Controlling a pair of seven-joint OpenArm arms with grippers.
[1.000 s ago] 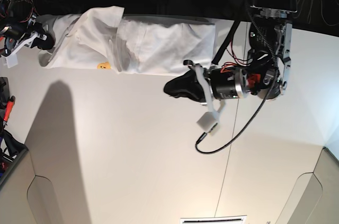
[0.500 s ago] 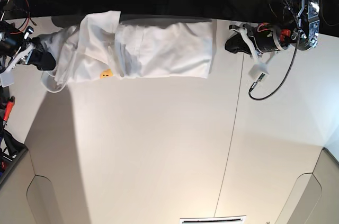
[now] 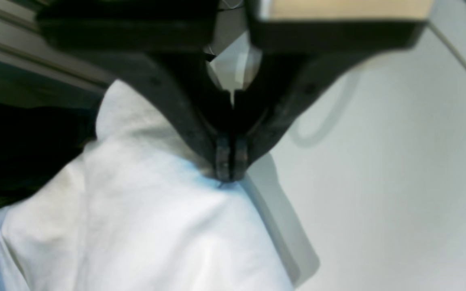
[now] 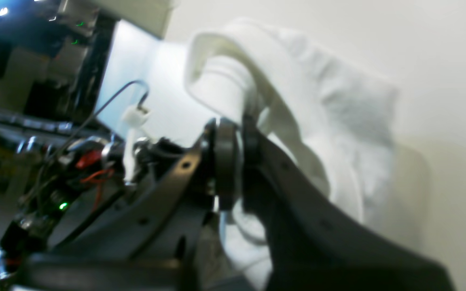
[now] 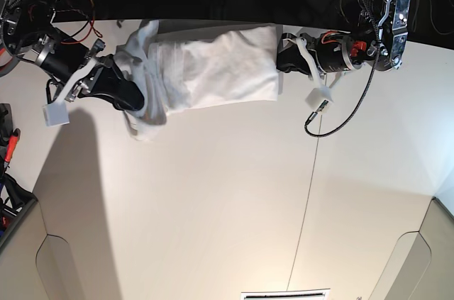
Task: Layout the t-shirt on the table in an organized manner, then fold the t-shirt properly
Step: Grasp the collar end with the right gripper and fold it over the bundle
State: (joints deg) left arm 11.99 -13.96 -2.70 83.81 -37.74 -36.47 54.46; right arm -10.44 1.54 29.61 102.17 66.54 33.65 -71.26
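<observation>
The white t-shirt [image 5: 213, 66] lies bunched along the far edge of the off-white table [image 5: 213, 208], plain side up with no print showing. My right gripper [image 5: 135, 101] is at the shirt's left end, where the cloth is crumpled and hangs in a fold. In the right wrist view, that gripper [image 4: 235, 141] is shut on a thick white fold of the t-shirt [image 4: 338, 113]. My left gripper [image 5: 279, 60] sits at the shirt's right edge. In the left wrist view, its tips [image 3: 229, 171] are pressed together above the edge of the t-shirt [image 3: 156, 226].
A thin dark seam [image 5: 308, 201] runs across the tabletop. A black cable with a white connector [image 5: 317, 108] dangles from the left arm, and a white tag [image 5: 55, 113] hangs from the right arm. Rounded cut-outs [image 5: 67, 271] mark the near corners. Dark equipment lies beyond the far edge.
The right gripper has pulled the shirt's left end to the right, bunching it. The left gripper has come in from the right to the shirt's right edge.
</observation>
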